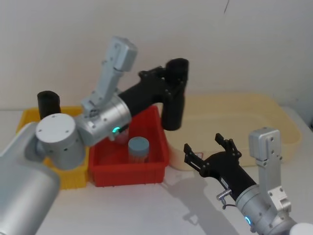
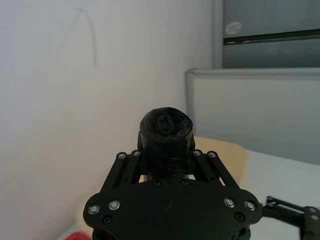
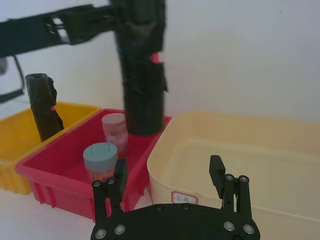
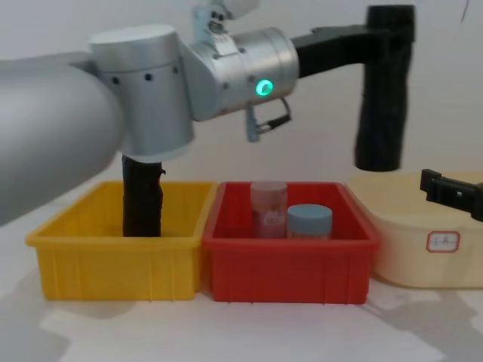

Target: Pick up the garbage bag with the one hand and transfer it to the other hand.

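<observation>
Above the far end between the cream tub (image 1: 254, 105) and the red bin (image 1: 129, 176), the garbage bag (image 1: 172, 113) hangs upright.
The left gripper (image 1: 169, 83) is clamped on its upper part; the right gripper (image 1: 204, 144) sits near right, fingers apart.

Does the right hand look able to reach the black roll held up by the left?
Probably yes. The left hand grips the garbage bag near its top, leaving its lower part bare. The right hand is open nearby, nothing between.
</observation>
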Controlling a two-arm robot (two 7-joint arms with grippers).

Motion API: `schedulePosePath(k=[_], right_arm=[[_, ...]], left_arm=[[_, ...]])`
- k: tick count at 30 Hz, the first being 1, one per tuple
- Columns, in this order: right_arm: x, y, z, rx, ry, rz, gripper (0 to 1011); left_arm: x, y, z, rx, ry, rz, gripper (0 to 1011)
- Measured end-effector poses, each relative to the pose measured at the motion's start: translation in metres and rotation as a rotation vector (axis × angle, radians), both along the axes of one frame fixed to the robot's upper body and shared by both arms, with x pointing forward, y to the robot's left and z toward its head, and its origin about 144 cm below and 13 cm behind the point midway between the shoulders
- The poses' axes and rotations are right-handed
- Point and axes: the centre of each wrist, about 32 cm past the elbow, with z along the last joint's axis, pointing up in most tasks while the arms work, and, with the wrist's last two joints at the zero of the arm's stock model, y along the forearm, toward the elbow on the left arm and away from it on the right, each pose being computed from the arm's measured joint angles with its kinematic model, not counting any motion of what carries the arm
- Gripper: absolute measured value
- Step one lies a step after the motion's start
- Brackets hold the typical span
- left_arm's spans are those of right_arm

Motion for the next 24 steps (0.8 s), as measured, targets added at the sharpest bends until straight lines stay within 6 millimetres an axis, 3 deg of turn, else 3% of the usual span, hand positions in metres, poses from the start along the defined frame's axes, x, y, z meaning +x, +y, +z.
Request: schedulePosePath(k=[10, 24], right_arm=[[0.0, 0.0, 0.0, 0.0, 0.0, 0.0, 1001], [0.0, 0.0, 0.0, 0.0, 0.0, 0.0, 1001]], left_arm=[[0.006, -0.022, -0.005, -0.002, 0.034, -0.075, 371], [0.006, -0.034, -0.007, -0.005, 0.058, -0.121, 371]])
